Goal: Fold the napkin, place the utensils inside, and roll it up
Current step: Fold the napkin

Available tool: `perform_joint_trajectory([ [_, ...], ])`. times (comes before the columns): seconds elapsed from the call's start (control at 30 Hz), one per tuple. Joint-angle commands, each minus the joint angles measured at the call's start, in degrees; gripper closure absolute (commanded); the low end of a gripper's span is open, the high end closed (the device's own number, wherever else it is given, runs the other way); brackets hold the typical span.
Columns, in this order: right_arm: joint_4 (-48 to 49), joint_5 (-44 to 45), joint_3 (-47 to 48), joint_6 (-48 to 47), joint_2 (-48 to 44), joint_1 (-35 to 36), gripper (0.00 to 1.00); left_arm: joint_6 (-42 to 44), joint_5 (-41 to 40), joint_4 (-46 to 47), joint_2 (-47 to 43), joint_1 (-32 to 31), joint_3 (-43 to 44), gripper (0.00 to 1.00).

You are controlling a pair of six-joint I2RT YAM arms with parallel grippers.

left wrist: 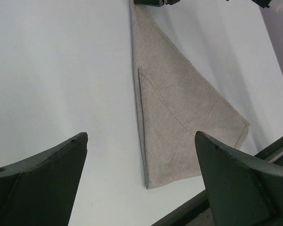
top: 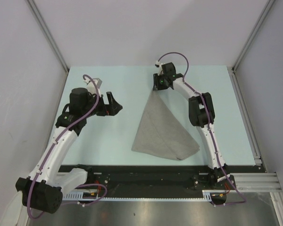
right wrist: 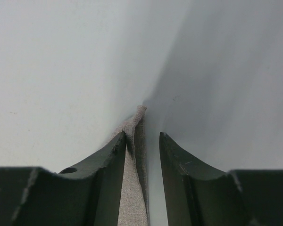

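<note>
1. At the far tip of the napkin [top: 162, 129], the right gripper [right wrist: 142, 136] straddles the cloth with its jaws narrow. One finger touches the fabric, and a gap shows beside the other.
2. The left gripper [top: 116, 102] hangs over the bare table [top: 108, 141], well to the left of the napkin, jaws wide and holding nothing.
3. The napkin lies folded in a triangle mid-table, its broad base toward the arm bases and its point toward the far edge.

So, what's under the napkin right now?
Only the pale table shows around the napkin, folded into a triangle; nothing sticks out at its edges. Whatever lies beneath is covered.
</note>
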Motion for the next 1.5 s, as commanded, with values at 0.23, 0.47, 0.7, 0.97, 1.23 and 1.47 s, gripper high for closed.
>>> perform_joint_trajectory([
  [0.23, -0.41, -0.23, 2.42, -1.52, 3.31, 2.32, 0.69, 2.80, -0.08, 4.81, 1.96, 1.55, -2.77, 0.00],
  [0.47, 0.38, 1.87, 2.07, -0.20, 3.58, 2.41, 0.98, 3.68, -1.49, 4.11, 1.88, 1.99, -3.30, 0.00],
  [0.7, 4.24, 0.74, -1.00, 3.40, 0.51, 2.41, 1.00, 3.85, -1.58, 4.02, 2.05, 2.34, -3.65, 0.00],
  [0.97, 17.24, -1.73, -17.85, 7.00, -17.67, 4.25, 1.00, 3.24, -0.17, 4.11, 2.76, 4.01, -3.74, 0.00],
  [1.23, 24.38, 2.48, -40.18, 7.10, -35.43, 10.40, 1.00, 2.89, 0.62, 4.28, 3.02, 4.45, -3.91, 0.00],
  [1.47, 22.62, 8.90, -50.82, 7.01, -44.84, 17.17, 1.00, 2.53, 1.41, 4.46, 3.02, 4.80, -4.09, 0.00],
])
